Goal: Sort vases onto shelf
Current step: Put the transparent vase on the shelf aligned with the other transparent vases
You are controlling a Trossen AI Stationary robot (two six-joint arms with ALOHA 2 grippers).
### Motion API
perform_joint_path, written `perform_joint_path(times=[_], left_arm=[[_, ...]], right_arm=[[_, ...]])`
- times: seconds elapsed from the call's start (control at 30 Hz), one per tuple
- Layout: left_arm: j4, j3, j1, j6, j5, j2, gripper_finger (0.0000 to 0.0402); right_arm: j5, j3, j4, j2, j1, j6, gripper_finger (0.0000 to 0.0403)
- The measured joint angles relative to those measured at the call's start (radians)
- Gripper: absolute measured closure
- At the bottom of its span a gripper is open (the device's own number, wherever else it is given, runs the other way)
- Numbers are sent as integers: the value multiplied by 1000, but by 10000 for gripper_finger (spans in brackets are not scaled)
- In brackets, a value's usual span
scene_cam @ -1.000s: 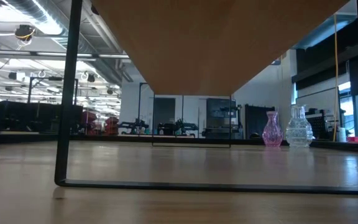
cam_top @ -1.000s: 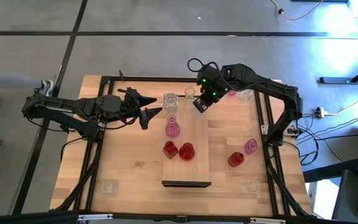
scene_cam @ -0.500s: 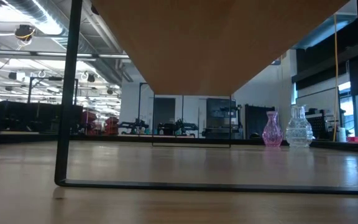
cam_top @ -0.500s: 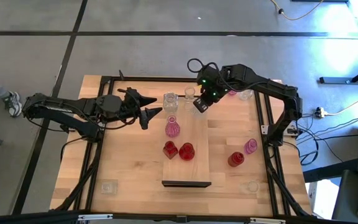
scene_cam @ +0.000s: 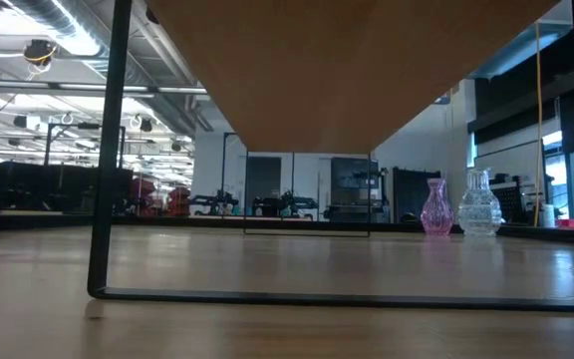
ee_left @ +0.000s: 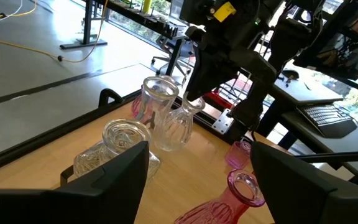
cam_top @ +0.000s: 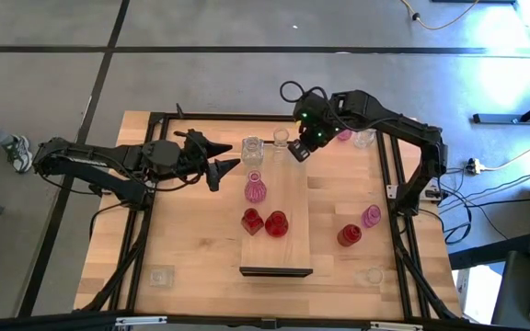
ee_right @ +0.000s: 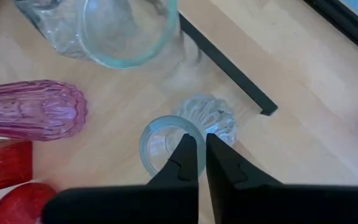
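The shelf (cam_top: pixel 276 221) is a light-wood board lying along the middle of the table. On it stand a pink vase (cam_top: pixel 256 190) and two red vases (cam_top: pixel 252 221) (cam_top: pixel 276 223). Two clear vases (cam_top: pixel 252 147) (cam_top: pixel 281 138) are at its far end. My right gripper (cam_top: pixel 298 154) hangs over that far end, shut on a small clear ribbed vase (ee_right: pixel 191 127). To the left of the clear vases my left gripper (cam_top: pixel 228 154) waits open, with nothing between its fingers. My right gripper pinches the small clear vase's rim (ee_right: pixel 192 135) at one spot, one finger (ee_right: pixel 182 158) inside the mouth and the other (ee_right: pixel 222 158) outside. The fingers come steeply from above. The vase (ee_left: pixel 180 124) hangs tilted; I cannot tell whether its base touches the table.
A red vase (cam_top: pixel 349 235) and a pink one (cam_top: pixel 371 216) stand right of the shelf. Clear vases sit near the front corners (cam_top: pixel 161 275) (cam_top: pixel 373 275). At the far right stand a clear vase (cam_top: pixel 364 140) and a pink one (cam_top: pixel 343 135). A black frame (cam_top: pixel 394 184) borders the table.
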Motion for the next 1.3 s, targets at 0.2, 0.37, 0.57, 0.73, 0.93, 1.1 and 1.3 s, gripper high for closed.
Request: perform_joint_path(times=[0.2,0.37,0.57,0.73,0.93,1.1,1.3], left_arm=[[0,0,0,-1,0,0,127],[0,0,0,-1,0,0,127],[0,0,0,-1,0,0,127],[0,0,0,-1,0,0,127],[0,0,0,-1,0,0,127],[0,0,0,0,0,0,127],[0,0,0,0,-2,0,127]], right_arm=[[16,1,-1,0,-25,1,402],[-3,1,6,0,-54,3,402],[-52,-39,41,-2,-59,12,402],[-102,-94,106,-9,-56,34,402],[-105,-95,118,-8,-56,34,402],[-98,-92,107,-8,-56,30,402],[-98,-92,104,-9,-56,28,402]])
